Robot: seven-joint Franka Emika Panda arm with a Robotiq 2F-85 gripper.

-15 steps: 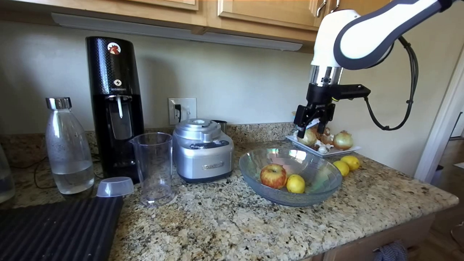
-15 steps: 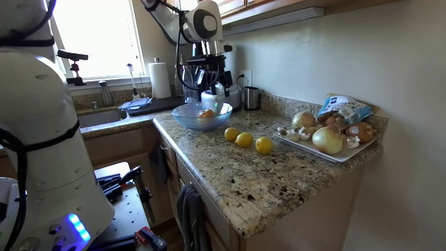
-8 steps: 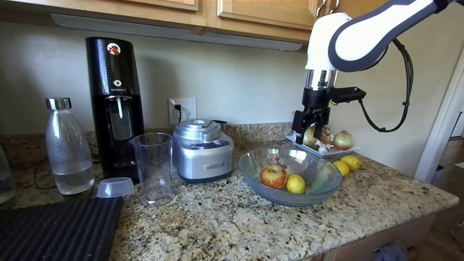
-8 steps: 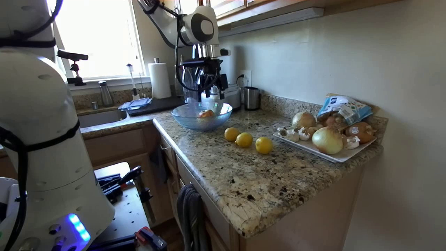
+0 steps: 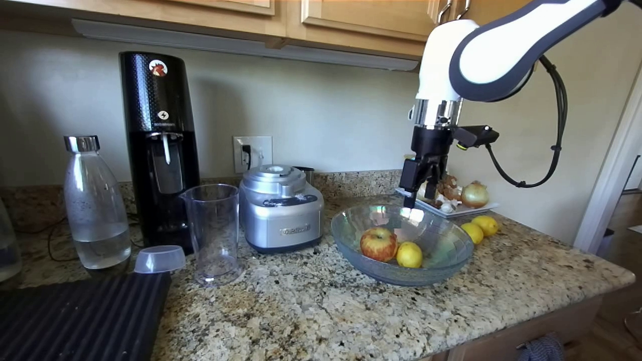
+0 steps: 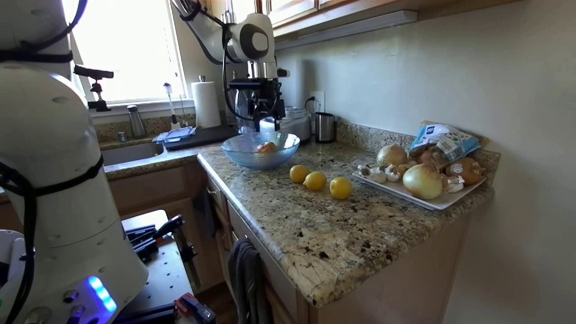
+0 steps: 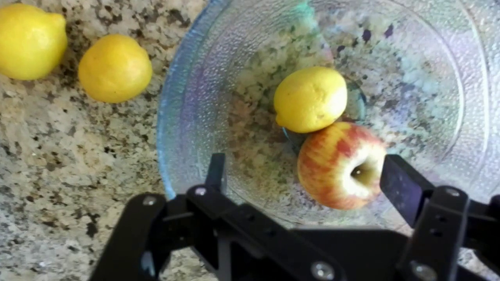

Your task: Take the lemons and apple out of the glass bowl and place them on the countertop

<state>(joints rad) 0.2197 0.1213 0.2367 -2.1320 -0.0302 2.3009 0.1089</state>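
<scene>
The glass bowl (image 5: 446,255) stands on the granite countertop (image 5: 301,306). The apple (image 5: 378,244) and one lemon (image 5: 409,254) lie in it, touching or nearly so in the wrist view. Three more lemons (image 6: 315,180) lie on the countertop beside the bowl; only two show in the wrist view (image 7: 115,68). My gripper (image 5: 420,197) is open and empty above the bowl. In the wrist view its fingers are wide apart, with the apple (image 7: 332,164) near the right finger (image 7: 402,187) and the lemon (image 7: 310,99) beyond the tips. In an exterior view the bowl wall partly hides the apple (image 6: 266,146).
A white dish (image 6: 396,191) with onions and garlic stands near the lemons. A steel food processor (image 5: 283,215), a clear beaker (image 5: 213,235) and a black soda maker (image 5: 160,150) stand beyond the bowl. A black ribbed mat (image 5: 75,316) lies further along. Cabinets (image 5: 371,25) hang above.
My gripper has come down and moved over the bowl, toward the apple, and the wrist has turned somewhat. The fruits and the bowl have not moved.
</scene>
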